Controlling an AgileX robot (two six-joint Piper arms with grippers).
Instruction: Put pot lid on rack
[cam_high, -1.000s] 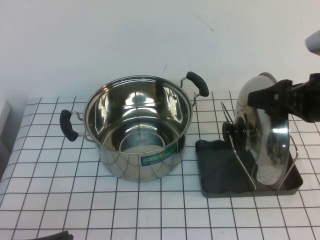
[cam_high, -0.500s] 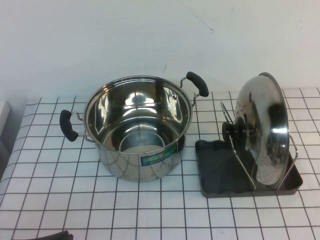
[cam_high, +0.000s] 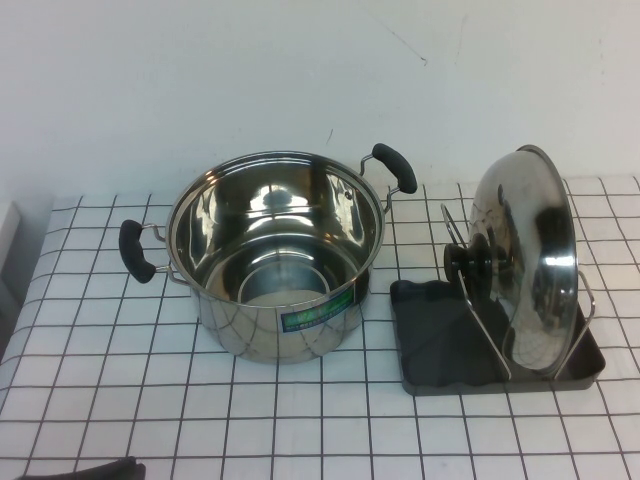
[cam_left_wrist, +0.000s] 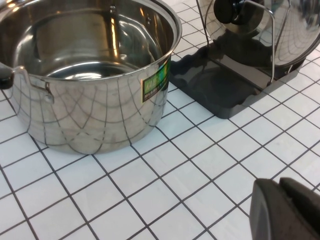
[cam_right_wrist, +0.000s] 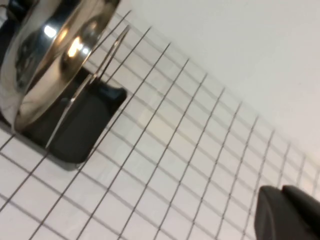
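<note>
The pot lid (cam_high: 530, 250) stands on edge in the rack (cam_high: 440, 340), leaning against the wire loops, with its black knob (cam_high: 470, 265) facing the pot. Nothing holds it. It also shows in the left wrist view (cam_left_wrist: 295, 35) and the right wrist view (cam_right_wrist: 50, 55), where the rack's dark tray (cam_right_wrist: 75, 135) sits beneath it. My left gripper (cam_left_wrist: 277, 184) is shut and empty, low over the tiles near the front edge, just visible in the high view (cam_high: 105, 468). My right gripper (cam_right_wrist: 281, 192) is shut and empty, away from the rack and outside the high view.
A deep steel pot (cam_high: 275, 250) with two black handles stands open left of the rack, close to the tray (cam_left_wrist: 220, 85). A checked cloth covers the table. A white wall runs behind.
My right gripper, which was at the lid's top edge a second ago, has pulled away to the right and out of the high view. The lid stays in the rack.
</note>
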